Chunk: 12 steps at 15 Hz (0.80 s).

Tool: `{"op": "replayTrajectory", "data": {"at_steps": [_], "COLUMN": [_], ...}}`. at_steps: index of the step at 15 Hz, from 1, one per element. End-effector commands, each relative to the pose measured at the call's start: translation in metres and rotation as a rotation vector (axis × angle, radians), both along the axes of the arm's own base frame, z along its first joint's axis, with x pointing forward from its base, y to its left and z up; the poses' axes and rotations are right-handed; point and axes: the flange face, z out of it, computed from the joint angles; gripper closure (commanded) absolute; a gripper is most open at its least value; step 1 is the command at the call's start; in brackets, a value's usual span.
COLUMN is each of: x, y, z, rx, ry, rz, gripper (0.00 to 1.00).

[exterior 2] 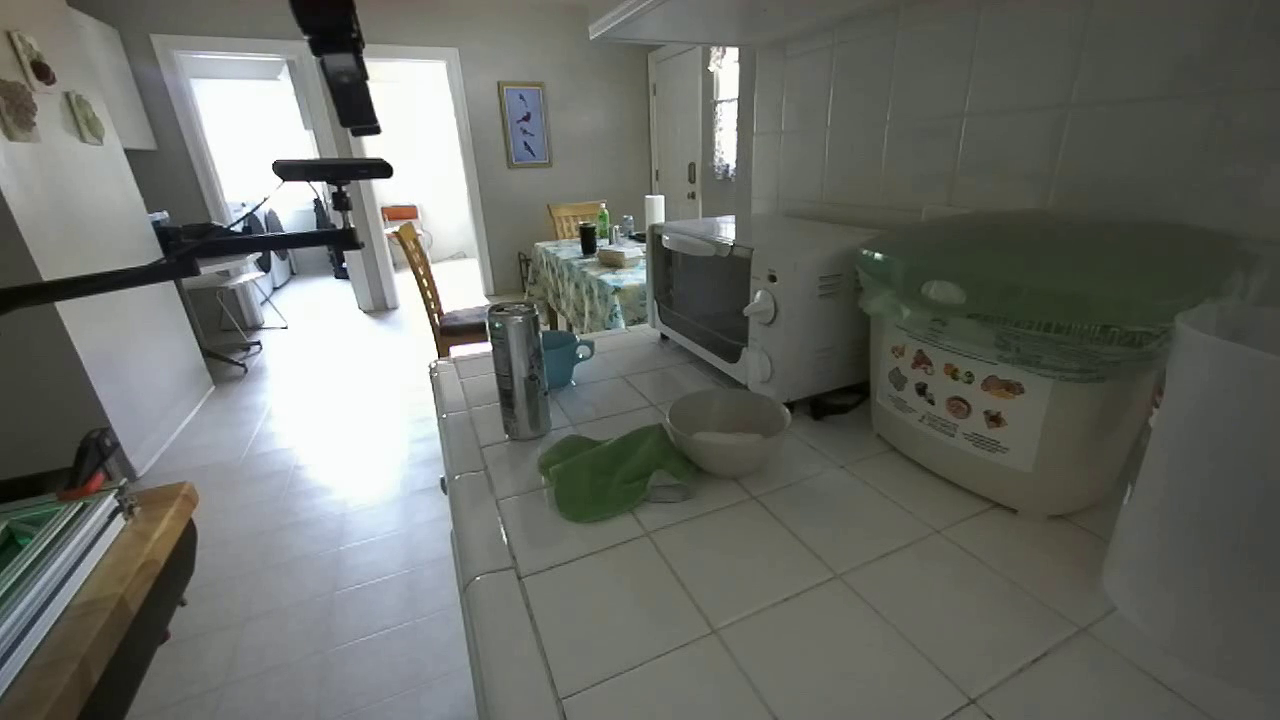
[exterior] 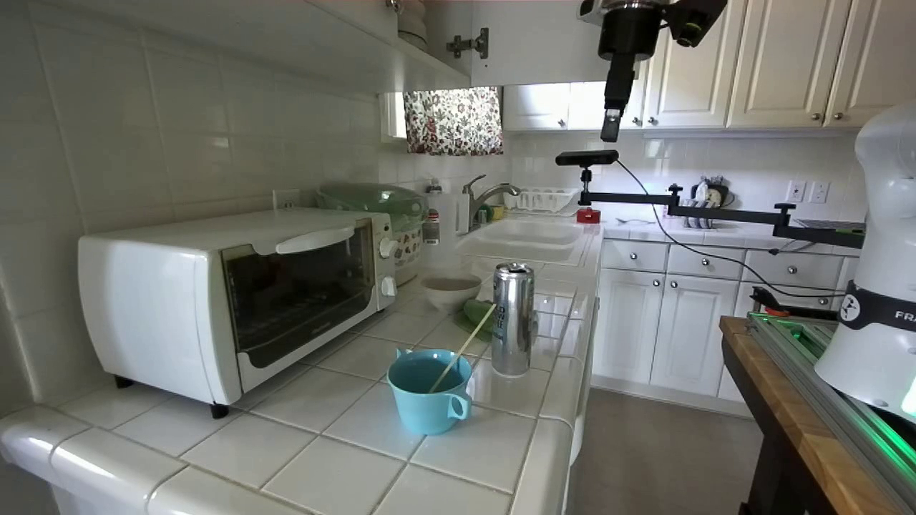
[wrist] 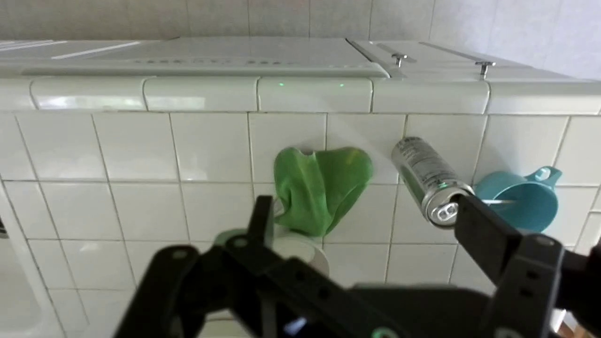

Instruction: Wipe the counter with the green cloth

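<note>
The green cloth (exterior 2: 610,475) lies crumpled on the white tiled counter (exterior 2: 720,590), beside the bowl and behind the can. It shows whole in the wrist view (wrist: 319,192) and is partly hidden by the can and a stick in an exterior view (exterior: 478,315). My gripper (wrist: 362,202) is open, with nothing between its fingers. It points down and hangs high above the counter in both exterior views (exterior: 610,129) (exterior 2: 362,115). In the wrist view the cloth lies beyond the fingertips, nearer the left finger.
A silver can (exterior: 513,322) stands upright close to the cloth, by the counter's edge. A blue cup (exterior: 429,404) with a stick stands beyond it. A white bowl (exterior 2: 730,430) touches or nearly touches the cloth. A toaster oven (exterior: 229,286) and green-lidded bin (exterior 2: 960,400) line the wall.
</note>
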Motion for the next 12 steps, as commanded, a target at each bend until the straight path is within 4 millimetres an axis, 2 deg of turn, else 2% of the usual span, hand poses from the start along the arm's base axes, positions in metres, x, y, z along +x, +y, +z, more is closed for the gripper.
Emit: {"op": "replayTrajectory", "data": {"at_steps": [1,5,12], "x": [0.016,0.033,0.057], "y": [-0.013,-0.029,-0.054], "z": [-0.007,-0.027,-0.080], "rx": [-0.010,-0.017,-0.014], "ry": [-0.060,-0.095,-0.102], "rz": [0.014,-0.015,-0.071], "gripper": [0.00,0.00,0.00]}}
